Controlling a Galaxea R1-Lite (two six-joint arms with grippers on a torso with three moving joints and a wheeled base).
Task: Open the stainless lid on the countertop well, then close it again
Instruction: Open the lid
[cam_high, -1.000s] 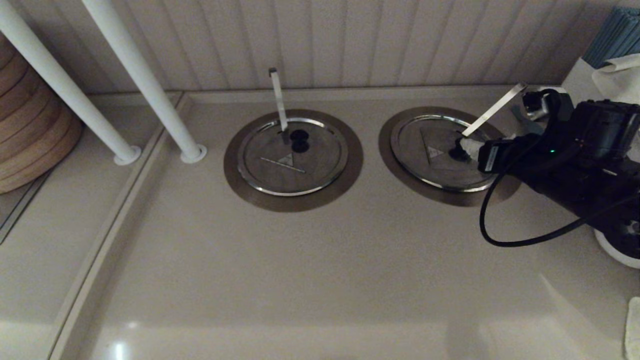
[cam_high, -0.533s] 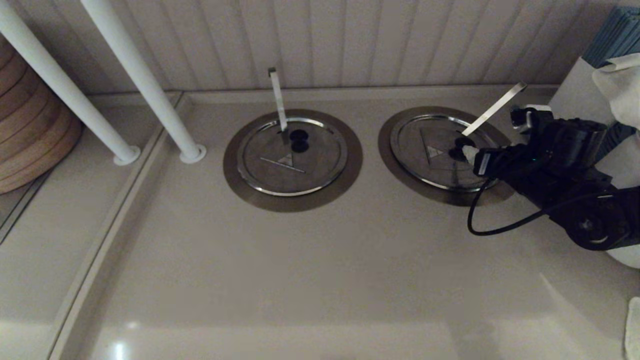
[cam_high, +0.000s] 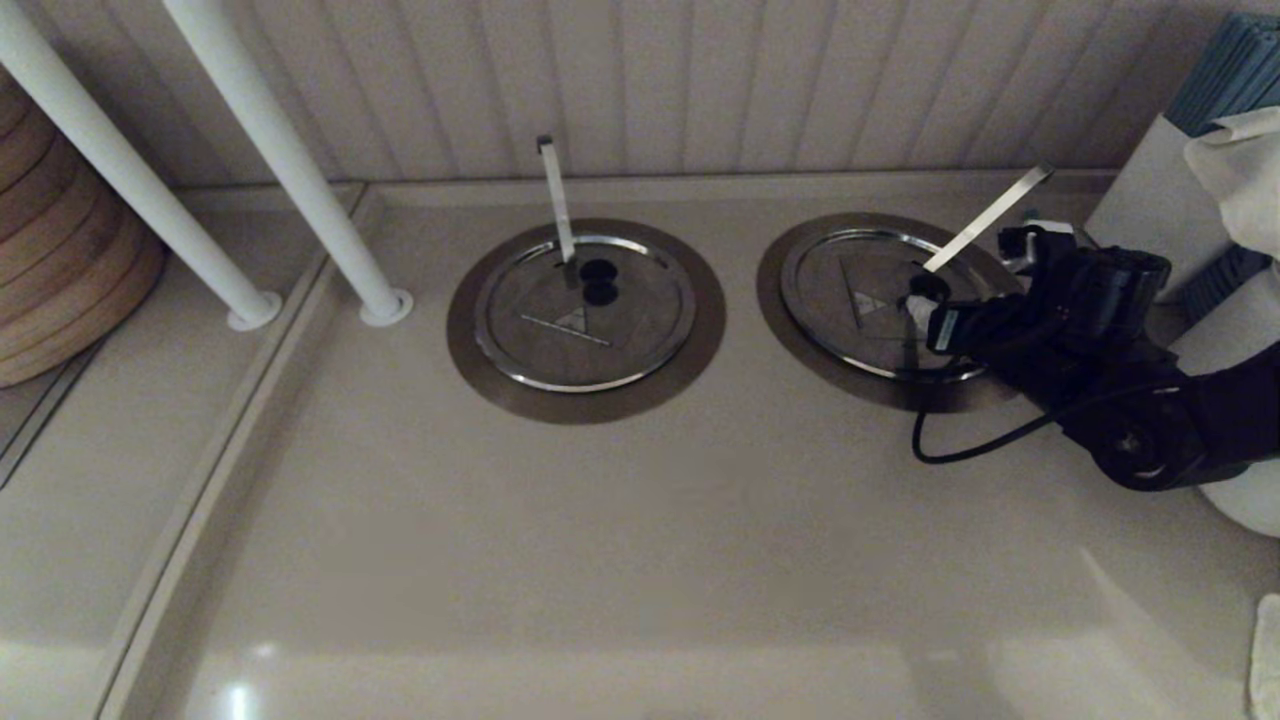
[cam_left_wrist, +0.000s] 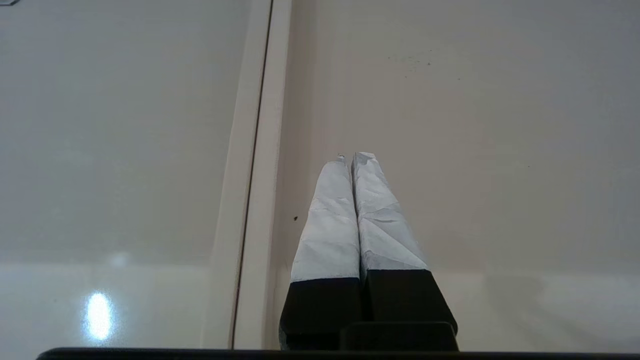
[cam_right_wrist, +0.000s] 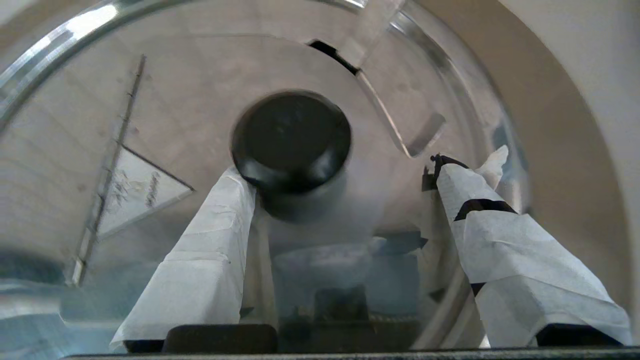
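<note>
Right gripper lowered and eased left over last second; fingers spread wide, empty, one pad touching black knob. Stainless lid directly beneath, apparently seated on countertop well. Grasp not made. Left gripper pressed shut, parked over bench.

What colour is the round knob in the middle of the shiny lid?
The knob on the lid is black. It shows best in the right wrist view.

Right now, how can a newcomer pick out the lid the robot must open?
On the beige countertop, two round steel lids sit side by side. Take the round shiny stainless lid with black knob on the robot's right, under the open right end effector. Its flat metal strip slants diagonally; its twin's stands near-vertical.
</note>
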